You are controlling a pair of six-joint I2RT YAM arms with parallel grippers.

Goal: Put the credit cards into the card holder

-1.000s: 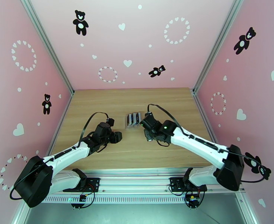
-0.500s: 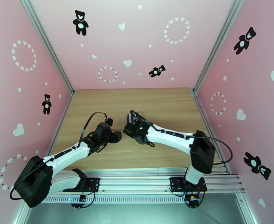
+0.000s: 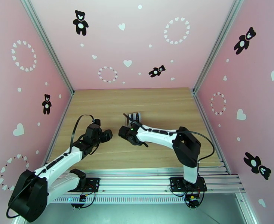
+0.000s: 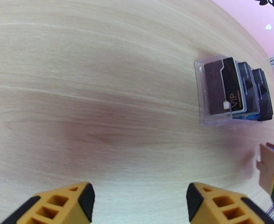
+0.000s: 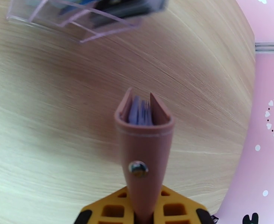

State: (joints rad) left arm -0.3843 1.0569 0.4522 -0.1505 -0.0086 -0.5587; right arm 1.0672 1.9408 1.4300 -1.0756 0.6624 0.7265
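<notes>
So, top view: right gripper point(image 3: 123, 132) and left gripper point(image 3: 105, 135) sit near each other mid-table. The clear stand point(image 3: 136, 116) is just beyond the right one, partly behind its arm. Can't tell either gripper's state from up here.

Left wrist view: the left gripper is spread wide with nothing between its fingers point(image 4: 67, 200), only bare table point(image 4: 80, 90) ahead of it. Forward and to its right, the stand holds the credit cards point(image 4: 226, 88) upright, a few dark ones (front one reads VIP). The card holder point(image 4: 270, 165) is at the far right and looks lifted, pinched by the other arm.

Right wrist view: the right gripper is clamped on the card holder's snap end. The open edge points away from the fingers and gapes slightly. There are bluish layers point(image 5: 138, 111) inside; sleeves or cards, can't tell. The stand sits ahead and to the left, blurred.

My read on status: the holder is in hand and the stand's cards are not loaded. Remaining: pull a card, slot it in, repeat.
</notes>
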